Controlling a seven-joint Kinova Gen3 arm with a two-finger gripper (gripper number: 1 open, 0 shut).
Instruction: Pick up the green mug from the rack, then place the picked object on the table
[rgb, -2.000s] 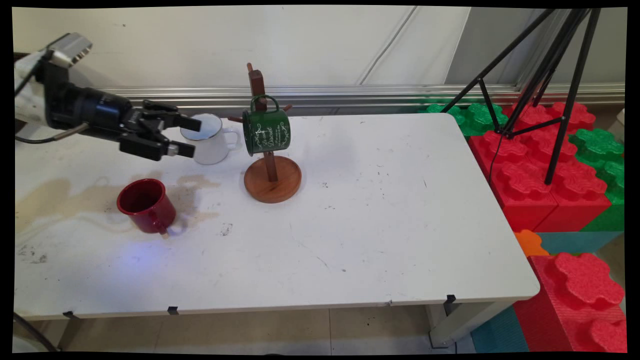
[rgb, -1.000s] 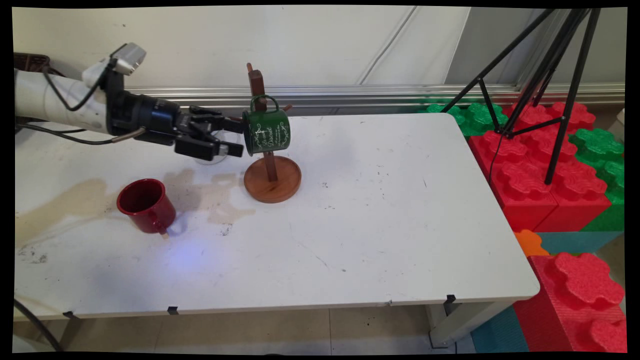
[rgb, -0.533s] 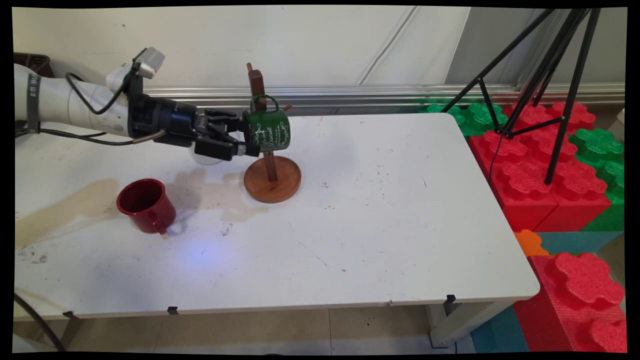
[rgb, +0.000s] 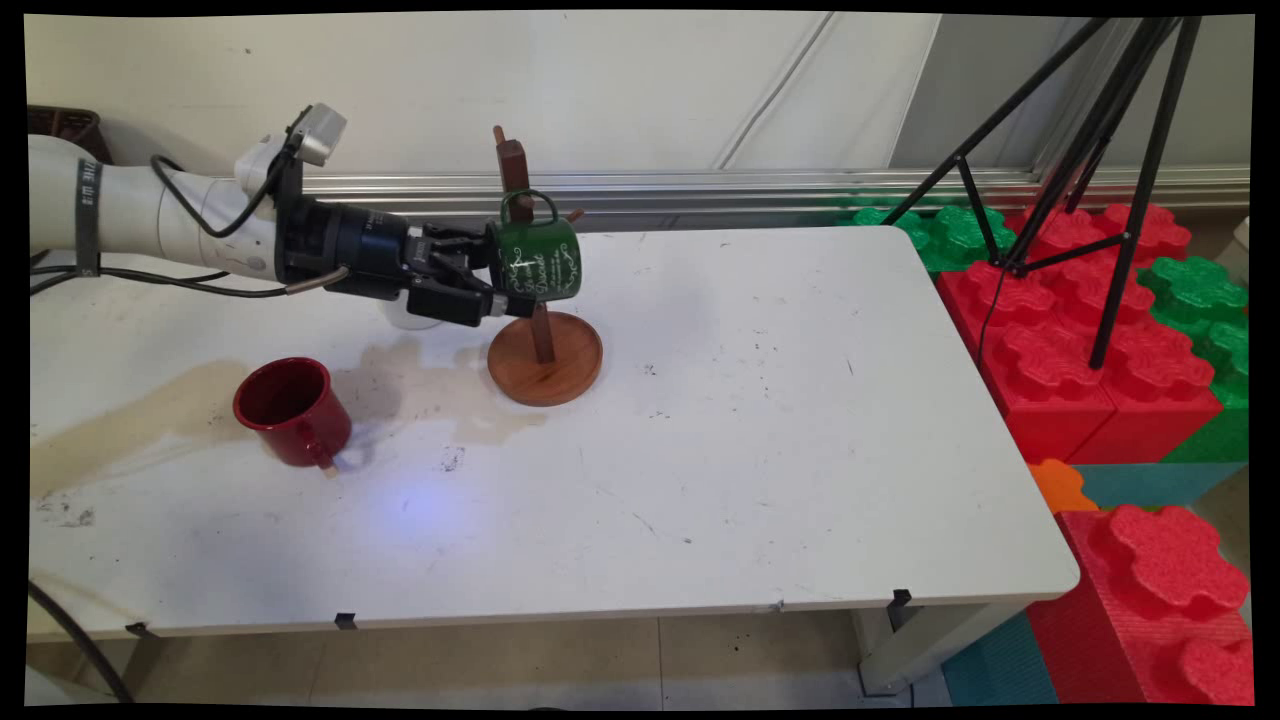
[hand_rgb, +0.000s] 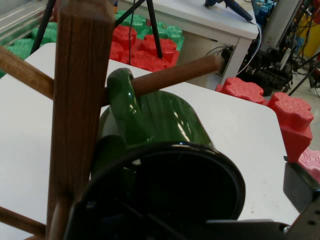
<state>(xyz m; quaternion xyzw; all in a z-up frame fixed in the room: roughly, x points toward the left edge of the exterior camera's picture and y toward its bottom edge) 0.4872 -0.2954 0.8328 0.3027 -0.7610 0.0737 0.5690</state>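
A: What sits closest on the surface (rgb: 760, 450)?

B: A red mug (rgb: 292, 412), upright, mouth up, handle toward the near edge. It stands among brownish shadows (rgb: 130, 420), well apart from the rest.

A: And past it?

B: A wooden stand (rgb: 545, 358) with a round base and an upright post. A green mug (rgb: 540, 262) hangs off it, clear of the surface.

A: Why does it hang that way?

B: Its handle (hand_rgb: 122, 100) is looped over a peg (hand_rgb: 175, 75). Carried only there, the body swings down beside the post and the mouth turns sideways, toward the arm.

A: Where is the claw (rgb: 503, 278)?

B: Level with that mouth, reaching in flat from the left. I'd guess it lies flat because the rim faces that way. It is spread apart: in the hand view one finger (hand_rgb: 300, 190) stands clear of the rim, with bare surface showing between. I cannot tell whether the other finger touches the mug.

A: Anything behind the claw?

B: A white mug (rgb: 408, 320), mostly hidden by it, only its lower side showing.

A: So the count?

B: Three mugs: one red, one green, one white. One stand, with at least three pegs in the hand view. Farther right, off the surface, one black tripod (rgb: 1100, 150) stands on red and green foam blocks (rgb: 1070, 340)
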